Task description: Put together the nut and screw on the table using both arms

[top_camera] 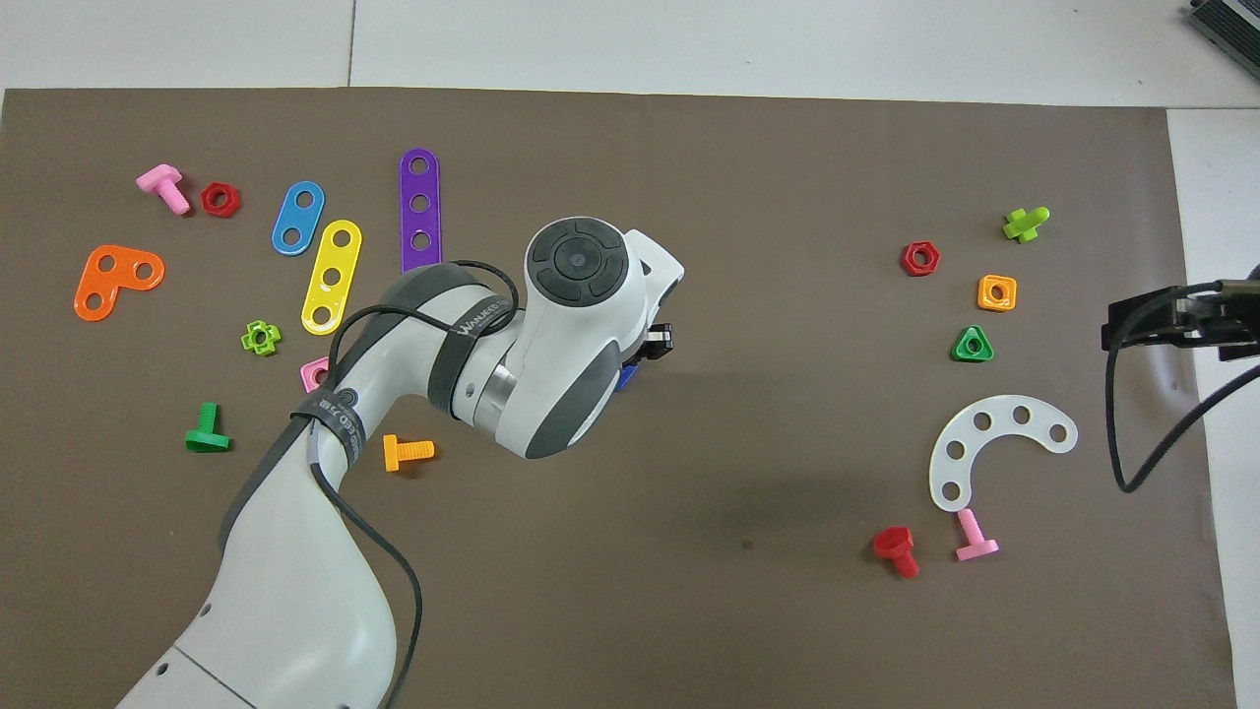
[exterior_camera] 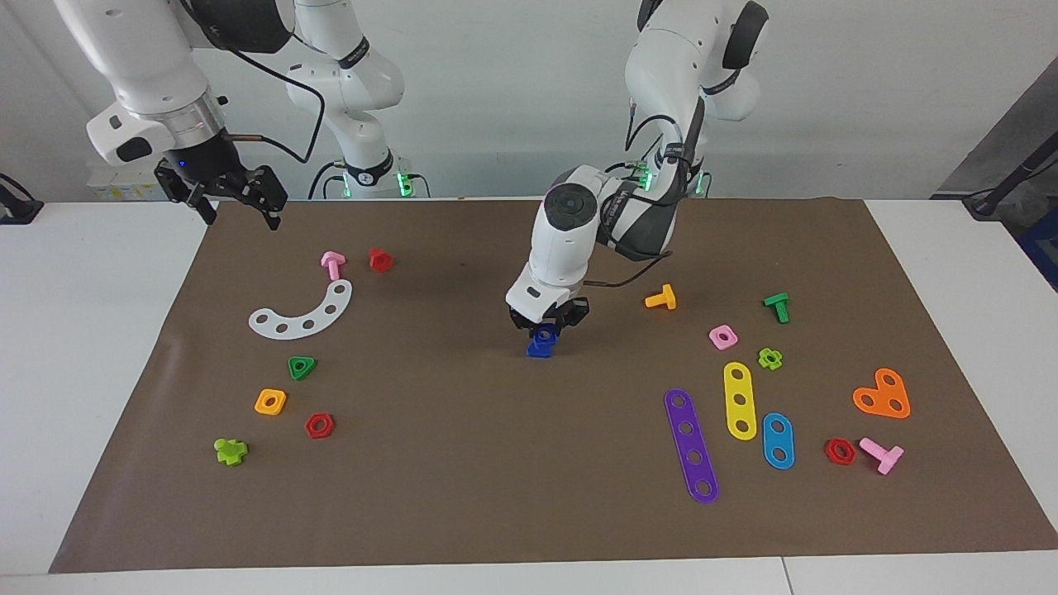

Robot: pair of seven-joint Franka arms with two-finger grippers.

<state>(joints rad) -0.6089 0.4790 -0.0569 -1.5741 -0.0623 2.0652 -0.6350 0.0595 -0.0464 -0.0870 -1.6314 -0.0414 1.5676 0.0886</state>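
Observation:
My left gripper (exterior_camera: pixel 547 325) is low over the middle of the brown mat (exterior_camera: pixel 463 463), its fingers closed on the dark-blue square nut (exterior_camera: pixel 544 336). The nut's hole faces the camera. Right under the nut a second dark-blue piece, the screw (exterior_camera: pixel 537 351), rests on the mat and touches the nut. In the overhead view the left arm covers both; only a blue sliver (top_camera: pixel 626 377) shows beside the left gripper (top_camera: pixel 658 340). My right gripper (exterior_camera: pixel 240 197) hangs open and empty, raised over the middle of the mat's edge at the right arm's end, and also shows in the overhead view (top_camera: pixel 1171 320).
Toward the right arm's end lie a white curved strip (exterior_camera: pixel 304 314), pink (exterior_camera: pixel 332 264) and red (exterior_camera: pixel 380 259) screws, a green triangular nut (exterior_camera: pixel 302 367), an orange nut (exterior_camera: pixel 270 402). Toward the left arm's end lie an orange screw (exterior_camera: pixel 661 297), a pink nut (exterior_camera: pixel 722 336) and coloured strips (exterior_camera: pixel 691 445).

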